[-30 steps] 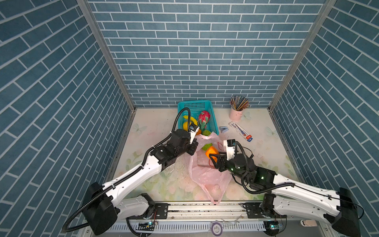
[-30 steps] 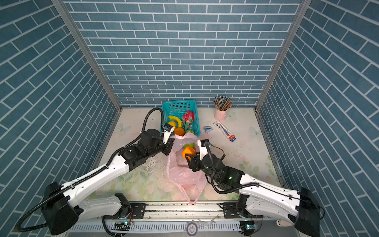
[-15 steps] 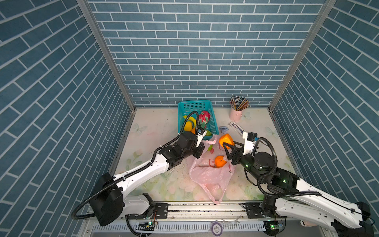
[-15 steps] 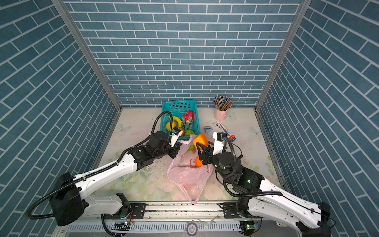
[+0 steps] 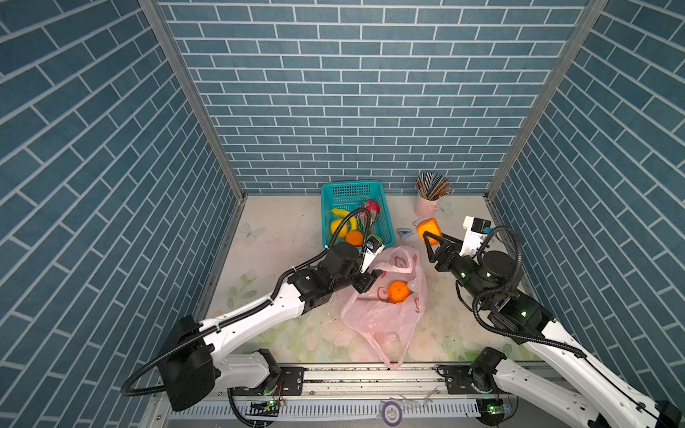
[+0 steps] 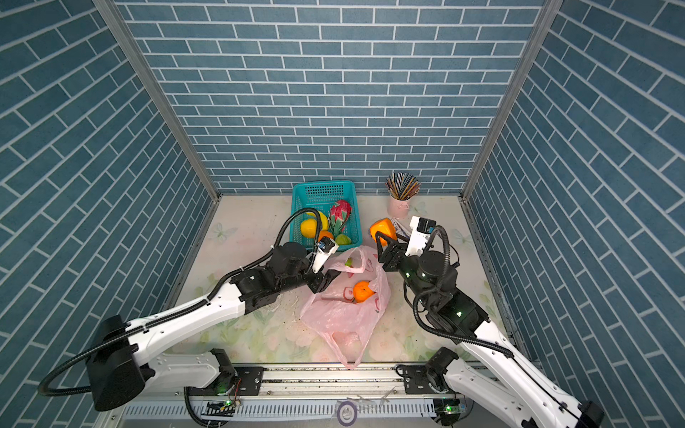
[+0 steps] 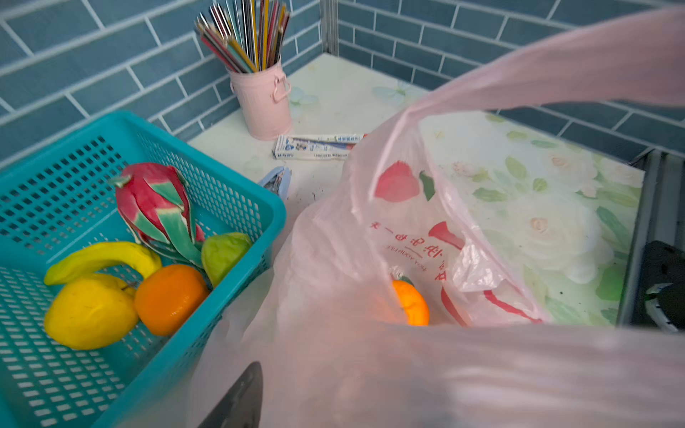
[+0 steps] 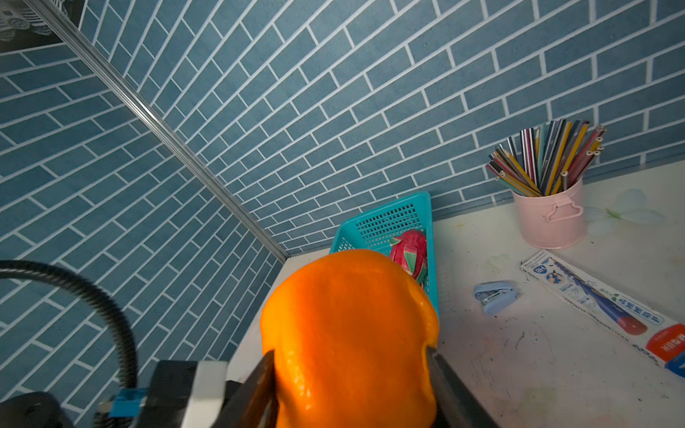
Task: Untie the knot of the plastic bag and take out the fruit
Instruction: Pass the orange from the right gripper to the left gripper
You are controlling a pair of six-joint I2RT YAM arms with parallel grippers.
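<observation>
1. Nearest the front rail, the plastic bag (image 5: 385,322) lies slumped on the flowered table (image 5: 278,229), one handle loop toward the rail and its open mouth facing up; a small orange (image 5: 399,291) sits inside, showing through the mouth.
2. The left gripper (image 5: 371,279) is at the left edge of that mouth; in the left wrist view pink film covers most of it and only one finger (image 7: 237,400) shows, but the fingers are apart; a handle loop (image 5: 399,261) lies slack just past it.
3. To the right of the bag, the right gripper (image 5: 432,239) is held clear of the table, its fingers clamped on either side of a large orange fruit (image 8: 348,326), which is outside the bag.
4. Beyond it on the table lie a blue stapler (image 8: 495,294) and a pencil box (image 8: 593,296).
5. Just behind the bag's mouth stands the teal basket (image 5: 352,184); it holds a dragon fruit (image 7: 155,200), a banana (image 7: 100,255), a yellow fruit (image 7: 89,311), a basket orange (image 7: 168,296) and a green fruit (image 7: 224,255).
6. Farthest back, right of the basket and near the wall, stands a pink cup (image 5: 426,205) of pencils.
</observation>
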